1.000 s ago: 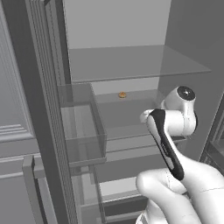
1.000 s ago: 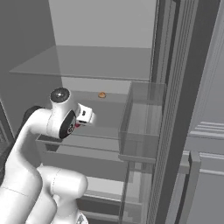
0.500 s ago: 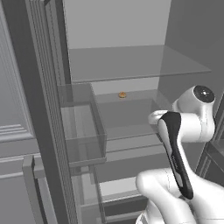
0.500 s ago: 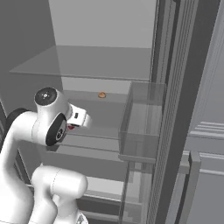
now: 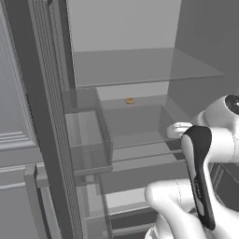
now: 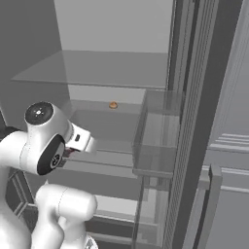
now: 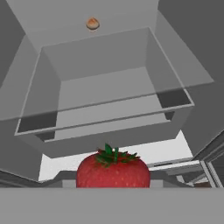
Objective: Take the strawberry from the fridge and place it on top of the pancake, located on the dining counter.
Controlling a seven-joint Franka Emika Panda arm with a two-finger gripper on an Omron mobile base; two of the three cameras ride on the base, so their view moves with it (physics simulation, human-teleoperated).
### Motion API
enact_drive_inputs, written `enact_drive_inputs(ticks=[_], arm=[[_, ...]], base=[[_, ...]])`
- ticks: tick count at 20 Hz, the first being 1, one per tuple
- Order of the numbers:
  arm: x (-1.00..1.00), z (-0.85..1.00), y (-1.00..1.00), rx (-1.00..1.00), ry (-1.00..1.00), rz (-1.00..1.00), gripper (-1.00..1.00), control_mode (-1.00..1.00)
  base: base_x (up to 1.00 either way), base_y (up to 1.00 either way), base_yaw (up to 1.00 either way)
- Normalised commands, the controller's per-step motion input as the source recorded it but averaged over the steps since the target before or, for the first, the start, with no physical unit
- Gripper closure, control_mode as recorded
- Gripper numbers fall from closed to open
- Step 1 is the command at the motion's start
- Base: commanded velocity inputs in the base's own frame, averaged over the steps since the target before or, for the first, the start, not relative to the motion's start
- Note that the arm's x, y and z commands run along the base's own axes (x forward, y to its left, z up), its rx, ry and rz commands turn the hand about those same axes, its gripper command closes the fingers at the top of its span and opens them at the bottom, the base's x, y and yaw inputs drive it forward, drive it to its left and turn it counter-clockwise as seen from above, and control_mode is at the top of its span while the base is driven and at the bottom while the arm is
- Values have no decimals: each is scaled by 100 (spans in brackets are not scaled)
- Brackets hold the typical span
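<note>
left base view: behind the arm on its left, facing into the open fridge (image 5: 140, 70) | right base view: behind on its right, same shelves mirrored | both share the small tan-orange item (image 5: 130, 101) on the shelf | hand view: low and close, strawberry (image 7: 113, 169) right up front, looking down into the shelves

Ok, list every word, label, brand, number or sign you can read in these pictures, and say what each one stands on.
None: no readable text in these pictures.
The fridge shelves and door bins are plain grey and unmarked.
The strawberry and the small tan-orange item carry no label.
The white arm's housing shows no readable lettering.
</note>
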Motion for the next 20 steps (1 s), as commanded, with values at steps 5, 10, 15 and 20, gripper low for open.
enact_drive_inputs(ticks=[5, 10, 15, 20], arm=[[0, 0, 0, 0, 0, 0, 100, 100], [0, 0, 0, 0, 0, 0, 100, 100], [0, 0, 0, 0, 0, 0, 100, 100], [0, 0, 0, 0, 0, 0, 100, 100]], base=[[-100, 0, -12], [-100, 0, -10], [-100, 0, -7], [-100, 3, -1]])
